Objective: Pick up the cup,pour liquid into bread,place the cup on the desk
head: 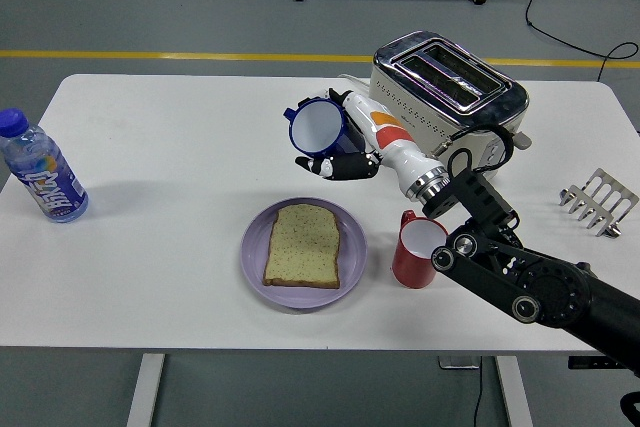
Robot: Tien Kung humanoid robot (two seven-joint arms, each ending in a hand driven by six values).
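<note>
Blue cup (318, 127) is up off the worktop (170, 137), tipped so its white inside faces the camera, with the right hand (345, 147) wrapped round it and its dark fingers (335, 167) curled under the body. It hangs just beyond the far rim of the purple plate (255, 257), where the bread (303, 245) lies flat. I judge the pick-up done and the pour just starting; no liquid is visible, and I cannot tell whether the cup holds any.

Next, the hand probably needs to bring the cup nearer, over the slice, and tip the mouth further down, then set it upright on a bare patch.

Red mug (414, 250) stands just right of the plate, under the forearm, and could be knocked. Toaster (450, 92) sits close behind the wrist. Water bottle (40, 169) and metal rack (598, 202) are well apart. No left arm shows.
</note>
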